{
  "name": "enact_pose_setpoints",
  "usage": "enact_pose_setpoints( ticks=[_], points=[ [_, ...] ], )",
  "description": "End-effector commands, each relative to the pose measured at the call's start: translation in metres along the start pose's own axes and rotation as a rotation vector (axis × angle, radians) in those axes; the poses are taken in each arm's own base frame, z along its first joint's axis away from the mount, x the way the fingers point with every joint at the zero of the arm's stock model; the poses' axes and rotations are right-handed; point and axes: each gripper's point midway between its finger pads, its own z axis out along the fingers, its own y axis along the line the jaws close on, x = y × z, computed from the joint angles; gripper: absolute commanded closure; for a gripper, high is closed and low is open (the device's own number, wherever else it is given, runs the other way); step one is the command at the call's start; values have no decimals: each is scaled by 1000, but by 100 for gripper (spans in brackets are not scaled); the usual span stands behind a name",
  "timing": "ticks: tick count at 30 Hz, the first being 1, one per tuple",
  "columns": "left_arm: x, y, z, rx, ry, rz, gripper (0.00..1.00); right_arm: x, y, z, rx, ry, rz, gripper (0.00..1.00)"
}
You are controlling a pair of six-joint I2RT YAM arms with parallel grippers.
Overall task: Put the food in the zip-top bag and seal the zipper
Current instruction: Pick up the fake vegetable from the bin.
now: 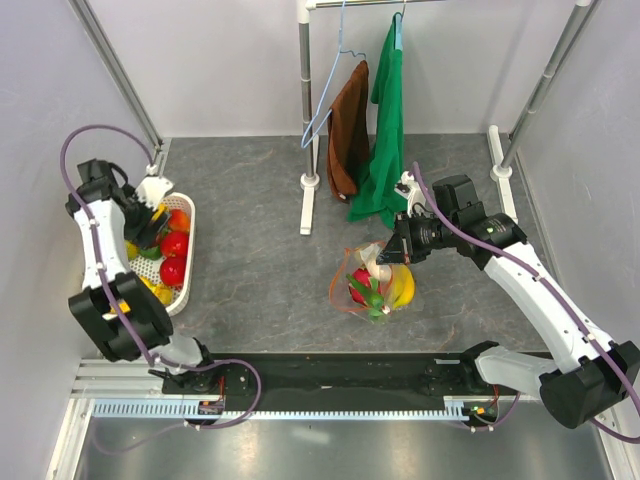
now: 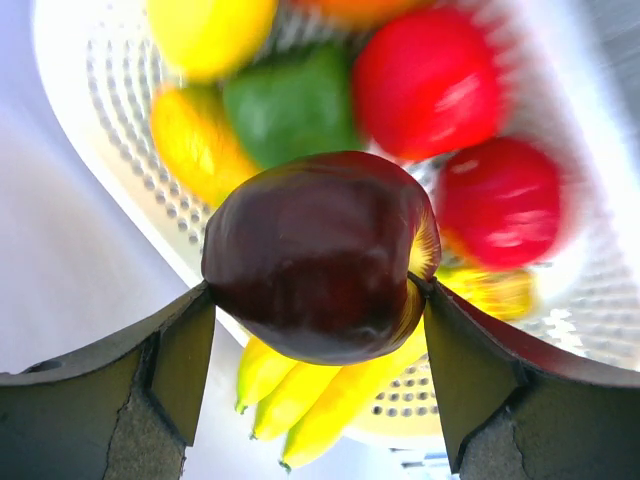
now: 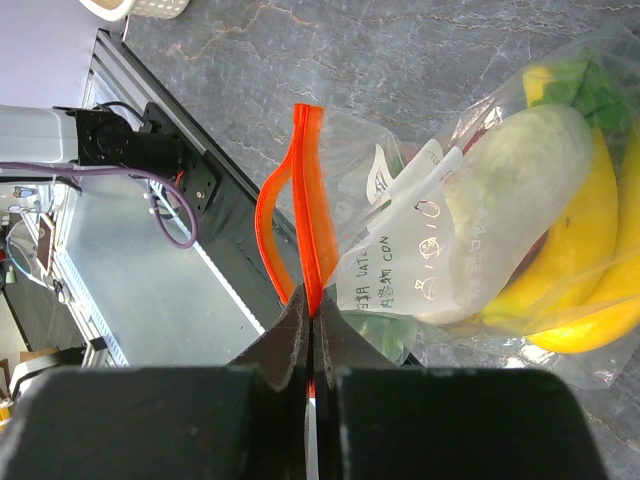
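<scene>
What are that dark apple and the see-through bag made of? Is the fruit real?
Dark apple: likely glossy moulded plastic, judging by its even, waxy shine, though the look alone cannot rule out real fruit. Bag: thin clear plastic film, crinkled and see-through. Its zipper strip: thicker orange-red plastic, opaque and smooth.

**One high overview, two close wrist views**

The top external camera sits above and behind the arm bases. It looks steeply down on the whole grey table (image 1: 250,260), with the white basket (image 1: 192,250) at left and the zip-top bag (image 1: 375,282) right of centre.

The left wrist camera looks out past the left gripper (image 2: 317,290) and a dark red apple (image 2: 315,255) very near the lens, down into the same basket, which is blurred.

The right wrist camera looks past the right gripper (image 3: 312,330), close on the zipper (image 3: 312,200) of the same bag, toward the table's near edge.
</scene>
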Motion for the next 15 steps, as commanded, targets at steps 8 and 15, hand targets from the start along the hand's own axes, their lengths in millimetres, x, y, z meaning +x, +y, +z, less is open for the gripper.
enact_pose_setpoints(
  ticks=[8,15],
  points=[
    [-186,-211,-173,376,-604,297,40,-22,15,-6,-42,-57,-51,100],
    [-229,-339,-234,692,-775,471,41,-23,12,-7,-30,-63,-48,100]
  ],
)
